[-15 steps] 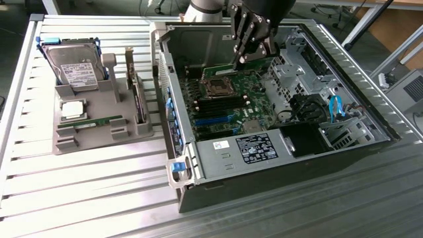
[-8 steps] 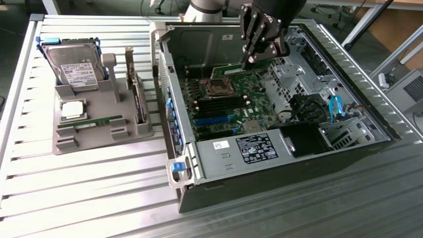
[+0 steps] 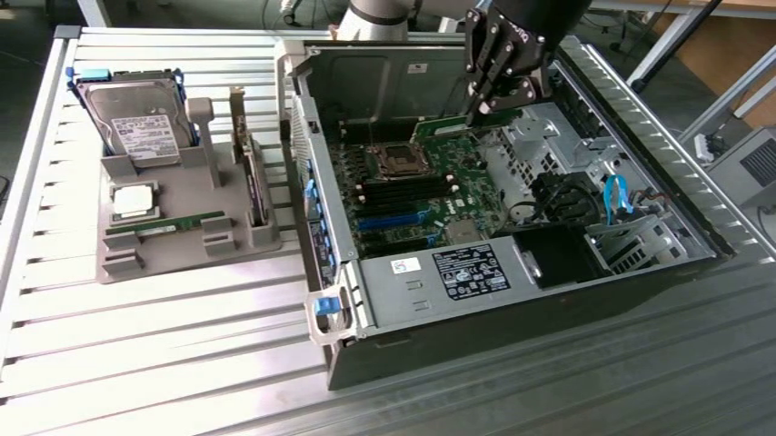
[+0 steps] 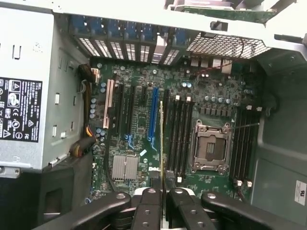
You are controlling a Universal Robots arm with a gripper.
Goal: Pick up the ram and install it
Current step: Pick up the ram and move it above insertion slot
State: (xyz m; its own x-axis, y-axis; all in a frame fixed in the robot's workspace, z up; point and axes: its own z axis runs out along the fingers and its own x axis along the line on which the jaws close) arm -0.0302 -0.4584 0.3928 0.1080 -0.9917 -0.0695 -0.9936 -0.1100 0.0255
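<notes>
End effector [image 3: 492, 107] hangs inside the open computer case [image 3: 376, 77], above the motherboard [image 3: 424, 195]. It is closed on the ram [image 3: 464, 126], whose green length runs roughly level beneath the fingers. A second green stick [image 3: 164, 224] lies in the grey fixture [image 3: 182, 245] on the table [image 3: 145, 363], well apart.

Seen from the wrist, the end effector [image 4: 161, 191] pinches the ram [image 4: 161, 139] edge-on. Its long axis runs parallel to the black memory slots [image 4: 178, 134]. It sits just beside them, on the side away from the CPU socket [image 4: 210, 146] and towards the blue slot [image 4: 153, 115].
</notes>
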